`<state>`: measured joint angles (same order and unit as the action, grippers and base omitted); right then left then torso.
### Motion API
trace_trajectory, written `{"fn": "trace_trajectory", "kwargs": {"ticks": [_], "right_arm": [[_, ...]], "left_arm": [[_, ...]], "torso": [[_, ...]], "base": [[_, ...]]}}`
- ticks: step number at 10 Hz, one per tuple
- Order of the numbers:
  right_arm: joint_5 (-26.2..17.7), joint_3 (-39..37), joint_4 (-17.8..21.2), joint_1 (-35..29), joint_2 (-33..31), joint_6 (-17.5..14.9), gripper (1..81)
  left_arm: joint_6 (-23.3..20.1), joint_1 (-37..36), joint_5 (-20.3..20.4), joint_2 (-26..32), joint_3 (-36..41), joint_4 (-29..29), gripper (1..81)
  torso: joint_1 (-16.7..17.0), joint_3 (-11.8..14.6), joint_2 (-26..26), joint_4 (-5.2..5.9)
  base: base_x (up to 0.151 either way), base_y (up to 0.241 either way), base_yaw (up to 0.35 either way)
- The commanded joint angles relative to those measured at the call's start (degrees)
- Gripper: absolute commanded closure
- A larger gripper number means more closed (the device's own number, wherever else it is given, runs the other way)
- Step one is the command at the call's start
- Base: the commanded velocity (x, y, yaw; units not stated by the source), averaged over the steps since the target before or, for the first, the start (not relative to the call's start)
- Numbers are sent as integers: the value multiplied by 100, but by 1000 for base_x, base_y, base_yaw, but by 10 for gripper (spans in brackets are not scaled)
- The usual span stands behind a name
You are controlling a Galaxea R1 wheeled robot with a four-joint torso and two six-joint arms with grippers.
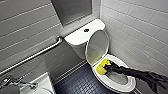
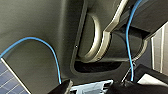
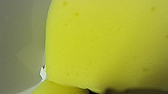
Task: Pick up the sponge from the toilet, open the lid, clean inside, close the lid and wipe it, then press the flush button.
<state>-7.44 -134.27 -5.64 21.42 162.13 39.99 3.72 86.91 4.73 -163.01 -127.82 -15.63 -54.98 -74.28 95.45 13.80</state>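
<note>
1. Yellow sponge [image 1: 102, 68] sat on the seat of the toilet [image 1: 78, 37], at its back-left part.
2. Clamped on it: right gripper [image 1: 107, 67], arm reaching in from the right.
3. Raised lid [image 1: 97, 46] stood just behind; flush button [image 1: 86, 30] farther back.

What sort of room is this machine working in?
A bathroom, probably a public or accessible one. There is a white toilet with its lid raised, a metal grab bar on the tiled wall, and a sink nearby. The right tool holds a yellow sponge on the toilet seat.
</note>
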Motion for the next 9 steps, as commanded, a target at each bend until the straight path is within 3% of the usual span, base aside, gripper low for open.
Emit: {"fn": "trace_trajectory", "kwargs": {"ticks": [1,4,9], "right_arm": [[93,2274,-86,-555,-873,71,811],[67,3082,-77,-467,-1637,79,811],[-179,3092,-147,165,-1664,115,811]], "left_arm": [[-11,243,-447,84,73,-46,10],[-29,217,-455,6,73,-54,10],[-29,217,-455,5,64,-63,10]], "torso": [[0,0,0,0],[0,0,0,0],[0,0,0,0]], "base": [[0,0,0],[0,0,0],[0,0,0]]}}
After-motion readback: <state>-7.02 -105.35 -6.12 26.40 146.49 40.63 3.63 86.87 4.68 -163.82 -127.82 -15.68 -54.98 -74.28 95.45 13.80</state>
